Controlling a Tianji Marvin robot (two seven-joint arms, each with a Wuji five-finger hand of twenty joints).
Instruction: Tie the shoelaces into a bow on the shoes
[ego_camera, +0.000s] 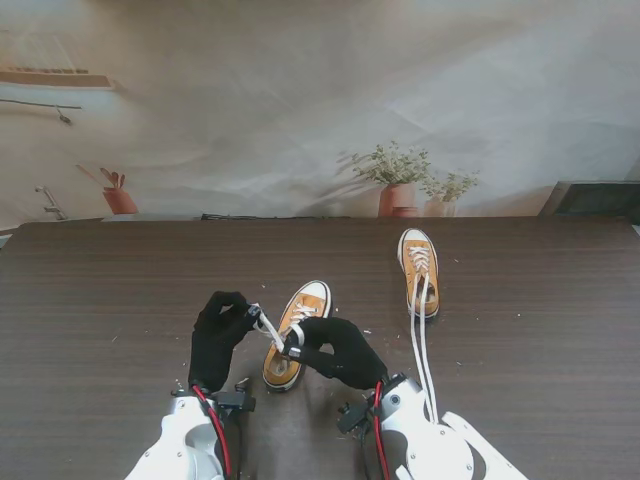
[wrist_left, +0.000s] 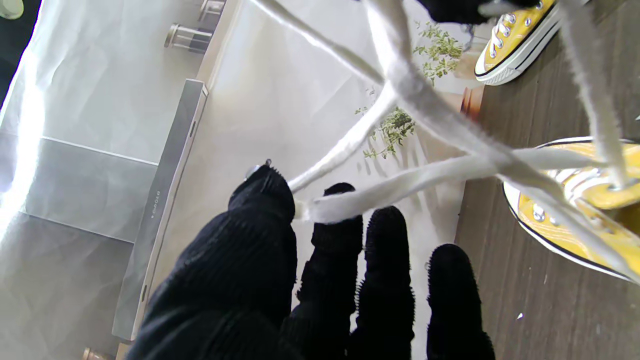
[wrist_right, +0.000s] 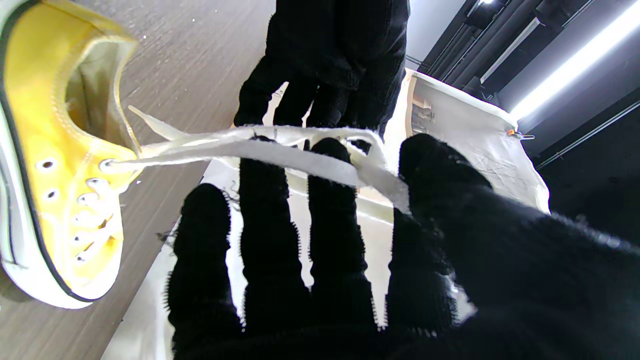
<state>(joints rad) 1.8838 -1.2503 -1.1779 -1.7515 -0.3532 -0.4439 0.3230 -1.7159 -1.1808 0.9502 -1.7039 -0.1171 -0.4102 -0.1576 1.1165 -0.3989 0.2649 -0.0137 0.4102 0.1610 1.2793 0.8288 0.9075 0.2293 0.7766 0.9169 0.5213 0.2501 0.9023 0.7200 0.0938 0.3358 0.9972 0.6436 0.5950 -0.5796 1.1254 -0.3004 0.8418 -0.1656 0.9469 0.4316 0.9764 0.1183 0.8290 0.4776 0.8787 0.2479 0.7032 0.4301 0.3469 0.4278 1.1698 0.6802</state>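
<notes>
**Two hands, one lace stretched between them**

Two gloved hands work nearest: left hand (ego_camera: 219, 335) and right hand (ego_camera: 340, 350), each with fingers pinched on the white shoelace (ego_camera: 268, 326) of the near shoe (ego_camera: 296, 334). Keep even tension; draw the loops apart level. Two yellow shoes in all; the far shoe (ego_camera: 418, 268), right, trails untied laces on the worktop (ego_camera: 100, 300).
</notes>
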